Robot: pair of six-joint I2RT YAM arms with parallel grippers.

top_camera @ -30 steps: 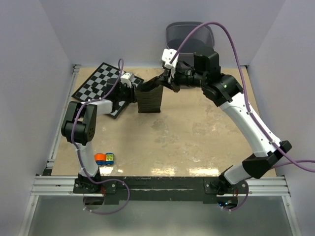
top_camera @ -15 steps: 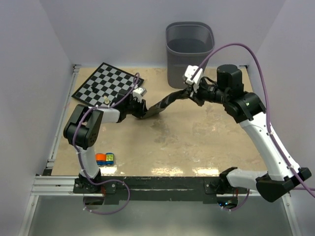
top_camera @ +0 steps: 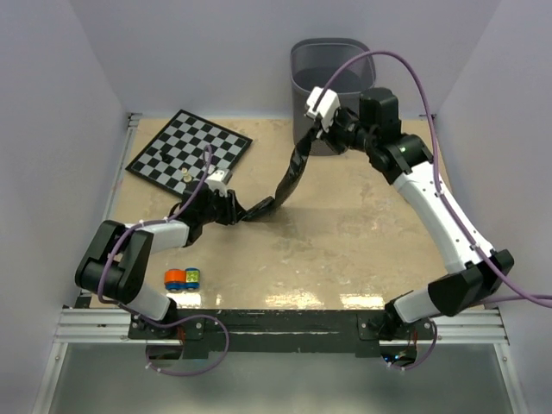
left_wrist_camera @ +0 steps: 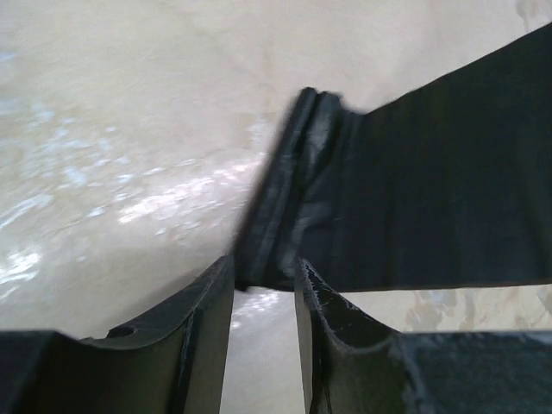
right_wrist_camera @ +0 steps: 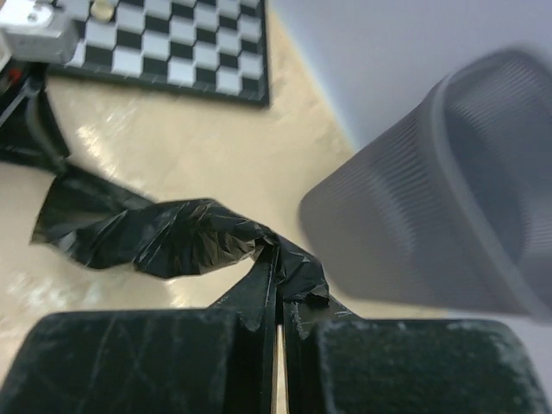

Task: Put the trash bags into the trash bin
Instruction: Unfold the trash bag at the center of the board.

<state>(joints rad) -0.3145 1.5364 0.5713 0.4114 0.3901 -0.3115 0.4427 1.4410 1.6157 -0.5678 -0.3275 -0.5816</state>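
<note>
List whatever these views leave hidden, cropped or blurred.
- Top view: the trash bin's inside, partly covered by the right end effector and its cable.
- Left wrist view: the trash bag's far end, cut by the right edge.
- Right wrist view: the trash bin's mesh, blurred.
- Top view: the piece on the chessboard, too small.

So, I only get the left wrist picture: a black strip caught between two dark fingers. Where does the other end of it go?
Observer: The trash bag stretches up across the table to the right gripper, which is pinched shut on its far end.
Operator: Is there a bin anywhere near?
Observer: Yes, the trash bin stands at the table's far edge, just behind the right gripper. The bag is not in it yet.
Operator: Anything else lying around?
Observer: A chessboard sits at the far left, and small orange and blue objects lie near the left arm's base.
</note>
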